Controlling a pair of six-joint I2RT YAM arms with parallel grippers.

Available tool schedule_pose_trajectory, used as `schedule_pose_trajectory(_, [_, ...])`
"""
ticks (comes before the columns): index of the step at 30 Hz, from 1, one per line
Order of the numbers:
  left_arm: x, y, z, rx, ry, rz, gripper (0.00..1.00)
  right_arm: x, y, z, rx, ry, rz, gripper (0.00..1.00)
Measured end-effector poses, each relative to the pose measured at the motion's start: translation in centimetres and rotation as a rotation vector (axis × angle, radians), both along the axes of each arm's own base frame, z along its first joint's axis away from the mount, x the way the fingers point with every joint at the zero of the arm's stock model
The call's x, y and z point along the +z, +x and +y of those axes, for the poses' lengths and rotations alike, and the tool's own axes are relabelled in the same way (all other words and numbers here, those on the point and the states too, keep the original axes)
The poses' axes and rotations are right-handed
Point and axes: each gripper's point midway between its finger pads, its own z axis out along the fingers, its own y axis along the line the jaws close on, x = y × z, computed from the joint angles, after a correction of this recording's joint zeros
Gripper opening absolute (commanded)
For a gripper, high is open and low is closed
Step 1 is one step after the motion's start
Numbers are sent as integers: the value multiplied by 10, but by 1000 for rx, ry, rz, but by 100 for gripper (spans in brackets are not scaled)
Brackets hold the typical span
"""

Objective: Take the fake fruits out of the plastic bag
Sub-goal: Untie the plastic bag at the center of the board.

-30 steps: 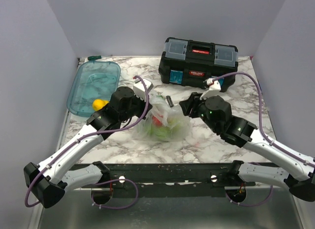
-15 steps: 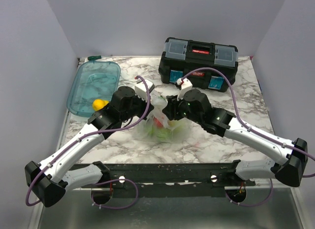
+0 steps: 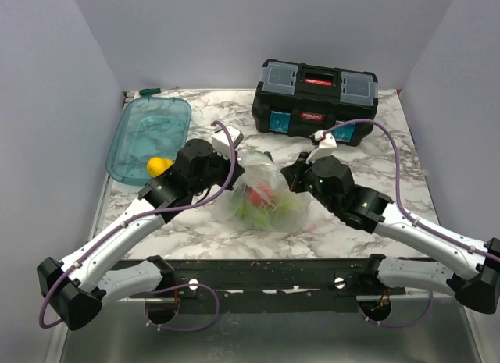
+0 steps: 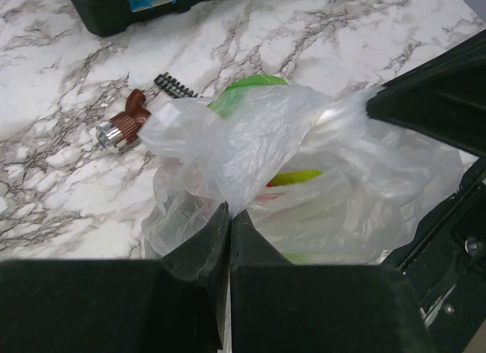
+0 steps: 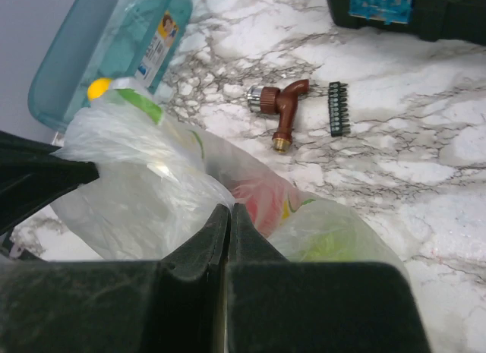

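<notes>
Two pinches on plastic bag, left hand, right hand

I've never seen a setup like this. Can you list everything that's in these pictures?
plastic bag: one, clear, mid-table, between the arms
fake fruits: several, red, lime-green and yellow, inside the bag; exact count hidden
yellow fruit: one, at the tub's near end
tub: one, translucent teal, far left
toolbox: one, black, far side
tap fitting: one, brown with a silver end, behind the bag
bit strip: one, black, beside the fitting
table: one, white marble
left gripper: black, shut on the bag
right gripper: black, shut on the bag
</notes>
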Motion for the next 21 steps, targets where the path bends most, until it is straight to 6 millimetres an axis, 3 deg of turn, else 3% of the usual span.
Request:
schedule_pose_trajectory(10, [19,-5,24,91,-92,-117,0,12,-5,-41,-198,226,-30,1])
schedule_pose_trajectory(16, [29,-7,20,67,-126,-156,35,21,-5,-37,-160,234,-72,1])
schedule_pose_trajectory(21, [39,-9,17,35,-144,-199,53,14,-9,-29,-81,157,-85,1])
